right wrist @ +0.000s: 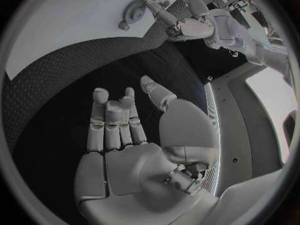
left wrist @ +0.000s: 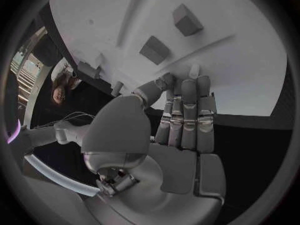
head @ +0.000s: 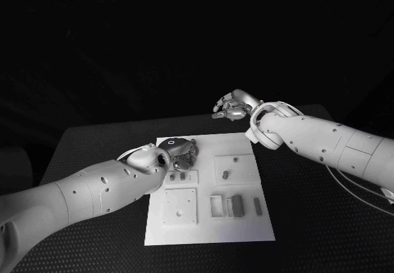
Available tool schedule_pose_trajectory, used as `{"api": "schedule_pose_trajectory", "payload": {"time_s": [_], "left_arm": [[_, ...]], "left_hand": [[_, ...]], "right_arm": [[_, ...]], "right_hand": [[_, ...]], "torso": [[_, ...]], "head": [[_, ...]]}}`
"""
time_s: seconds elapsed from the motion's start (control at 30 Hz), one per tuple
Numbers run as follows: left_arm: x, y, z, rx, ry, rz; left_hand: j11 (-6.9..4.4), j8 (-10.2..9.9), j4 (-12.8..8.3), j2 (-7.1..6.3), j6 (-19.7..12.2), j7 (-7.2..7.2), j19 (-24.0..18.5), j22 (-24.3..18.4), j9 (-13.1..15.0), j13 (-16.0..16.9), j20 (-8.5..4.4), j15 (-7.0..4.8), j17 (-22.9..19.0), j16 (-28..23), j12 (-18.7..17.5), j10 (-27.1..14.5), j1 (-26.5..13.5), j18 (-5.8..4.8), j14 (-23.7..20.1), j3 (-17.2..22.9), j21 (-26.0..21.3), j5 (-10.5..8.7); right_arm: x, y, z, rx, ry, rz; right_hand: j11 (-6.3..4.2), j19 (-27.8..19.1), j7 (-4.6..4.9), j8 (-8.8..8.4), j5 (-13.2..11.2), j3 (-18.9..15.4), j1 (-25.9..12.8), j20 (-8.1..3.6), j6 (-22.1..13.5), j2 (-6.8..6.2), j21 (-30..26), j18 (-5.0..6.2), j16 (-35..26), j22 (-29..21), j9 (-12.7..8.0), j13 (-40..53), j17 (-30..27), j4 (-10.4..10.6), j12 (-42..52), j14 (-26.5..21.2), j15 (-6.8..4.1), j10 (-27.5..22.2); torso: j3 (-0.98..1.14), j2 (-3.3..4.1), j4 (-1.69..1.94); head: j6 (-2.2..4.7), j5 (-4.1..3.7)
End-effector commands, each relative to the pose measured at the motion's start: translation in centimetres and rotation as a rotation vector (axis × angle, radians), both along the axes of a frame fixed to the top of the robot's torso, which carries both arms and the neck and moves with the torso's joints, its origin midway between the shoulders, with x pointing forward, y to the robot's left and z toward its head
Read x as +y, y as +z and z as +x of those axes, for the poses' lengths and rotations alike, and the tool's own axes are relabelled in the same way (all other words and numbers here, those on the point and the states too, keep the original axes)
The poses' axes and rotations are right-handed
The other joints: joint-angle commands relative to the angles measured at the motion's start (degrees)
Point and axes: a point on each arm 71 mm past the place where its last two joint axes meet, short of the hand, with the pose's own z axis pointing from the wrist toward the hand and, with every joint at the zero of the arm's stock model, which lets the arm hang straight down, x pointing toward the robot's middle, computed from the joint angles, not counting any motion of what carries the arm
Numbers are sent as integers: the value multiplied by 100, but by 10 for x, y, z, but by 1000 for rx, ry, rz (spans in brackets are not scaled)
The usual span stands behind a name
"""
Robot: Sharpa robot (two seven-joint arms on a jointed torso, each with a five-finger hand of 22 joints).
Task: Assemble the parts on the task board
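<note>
Fingers of the left hand (head: 176, 152) are curled and close together, holding nothing, reaching down over the upper left corner of the white board (head: 246, 227). Fingers of the right hand (head: 232, 106) are also spreading loosely and holding nothing, hovering over the black table (head: 320, 227) just beyond the board's far edge. Small grey parts (head: 236, 206) are sitting on the board's lower right area, well apart from both hands.
</note>
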Motion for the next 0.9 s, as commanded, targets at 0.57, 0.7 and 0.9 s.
{"api": "schedule_pose_trajectory", "payload": {"time_s": [0.57, 0.7, 0.9], "left_arm": [[2, -1, -5, -35, -13, -71], [4, 0, -4, -29, 3, -101], [7, -2, -3, 2, 14, -95]], "left_hand": [[-125, 144, 4, 78, 248, -109, 314, 35, 59, 126, -131, -121, 45, 79, 63, 345, 43, 137, 329, 42, -36, -32], [-129, 149, 6, 67, 258, -113, 331, 39, 61, 131, -137, -126, 45, 78, 58, 355, 32, 134, 346, 42, -40, -29], [-87, 75, 7, 9, 132, -54, 281, 38, 32, 122, -127, -86, 16, -3, -39, 249, -35, 104, 293, 17, -119, -30]], "right_arm": [[1, 0, -1, -1, 13, 0], [0, 0, -1, -1, 12, 0], [0, 0, -1, -1, 11, 0]], "right_hand": [[1, -31, 41, -12, 33, -13, 0, 4, -2, 57, -23, 46, -9, 87, 0, -12, -11, -36, 25, -25, -7, -36], [1, -32, 41, -12, 33, -13, 0, 5, -2, 57, -23, 46, -9, 87, 0, -12, -11, -36, 25, -25, -7, -36], [1, -32, 41, -12, 34, -12, 1, 5, -1, 57, -24, 46, -9, 87, 0, -13, -12, -38, 26, -26, -7, -37]], "torso": [[1, -1, -1], [-6, -2, 2], [1, -1, 2]], "head": [[23, 10], [34, 10], [41, 4]]}}
